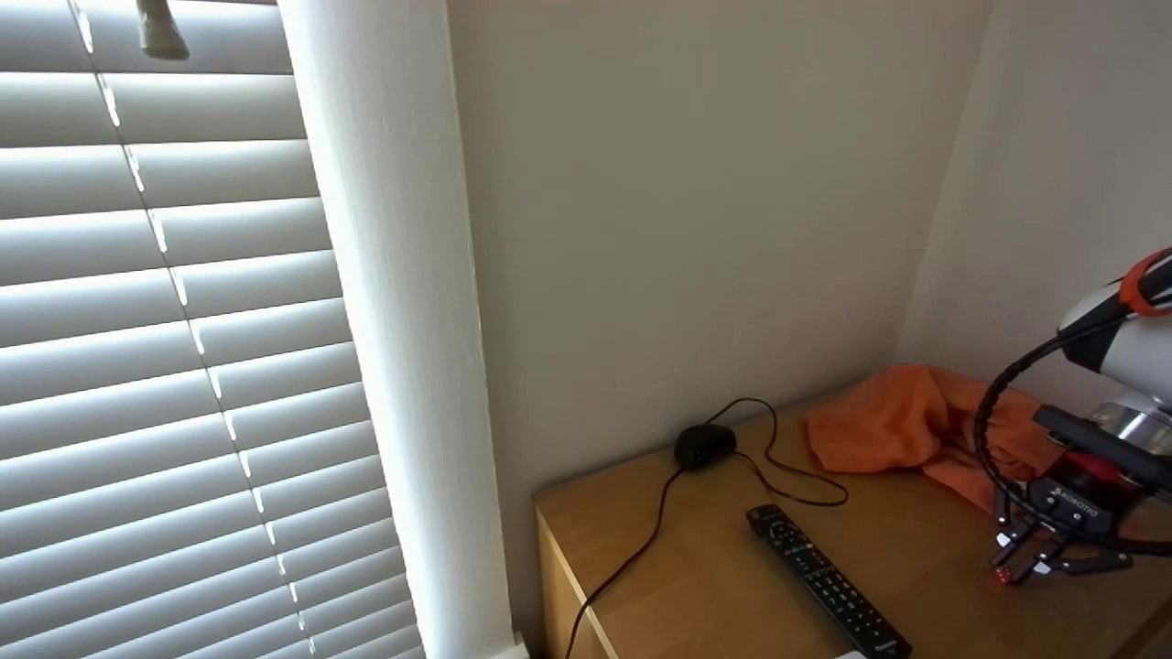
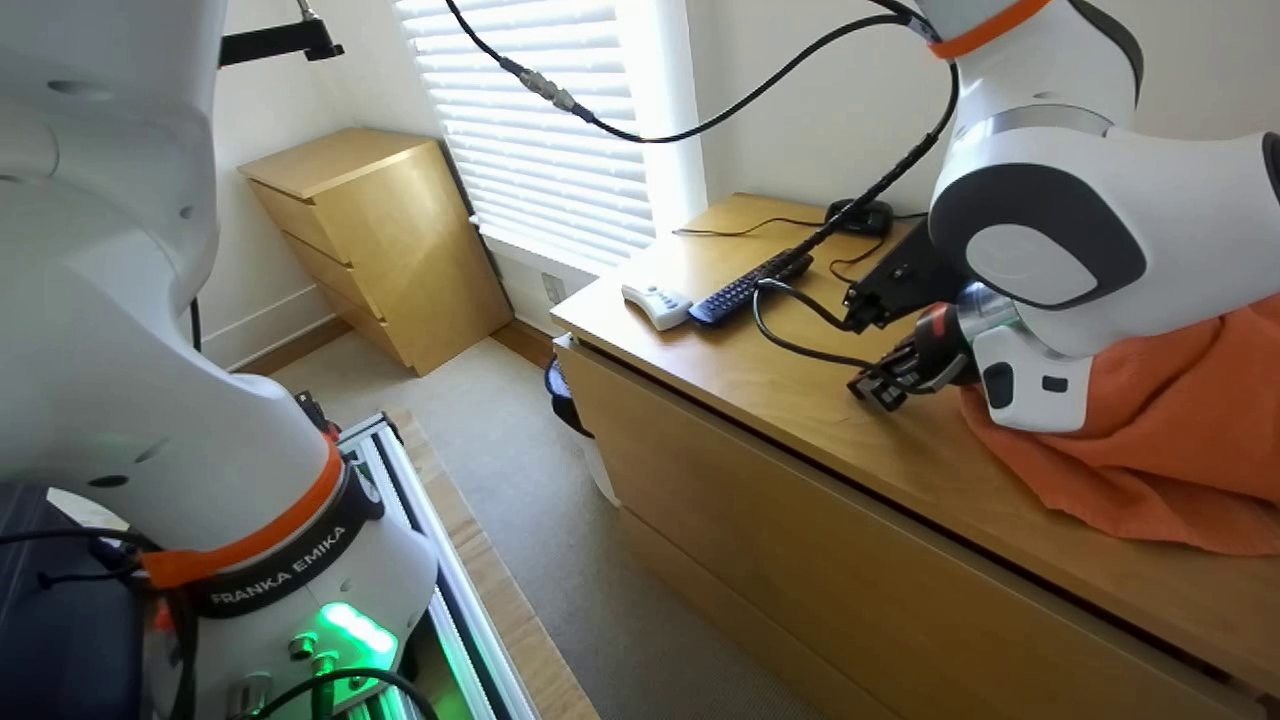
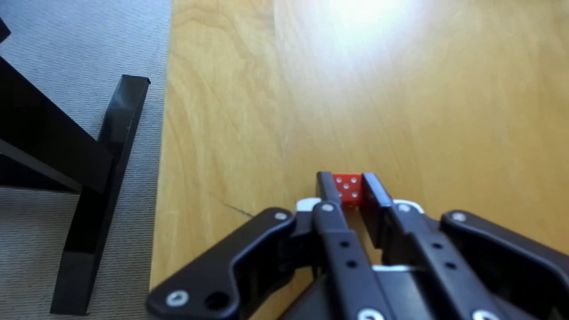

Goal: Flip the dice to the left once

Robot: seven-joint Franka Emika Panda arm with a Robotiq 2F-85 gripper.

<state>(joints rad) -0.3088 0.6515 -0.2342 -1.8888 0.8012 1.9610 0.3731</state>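
The dice (image 3: 347, 189) is a small red cube with white dots. In the wrist view it sits between my two fingertips, its five-dot face turned toward the camera. It also shows as a red spot in an exterior view (image 1: 1004, 576), at the fingertips. My gripper (image 3: 348, 178) is nearly shut, with a finger pad against each side of the dice. The gripper also shows in both exterior views (image 1: 1019, 560) (image 2: 876, 393), tilted low over the wooden dresser top (image 1: 696, 558). I cannot tell whether the dice touches the wood.
An orange cloth (image 1: 879, 426) lies behind and beside the gripper. A black remote (image 1: 829, 581), a black box with a cable (image 1: 705, 446) and a white controller (image 2: 657, 304) lie on the dresser. The dresser's edge (image 3: 162, 133) is left of the gripper in the wrist view.
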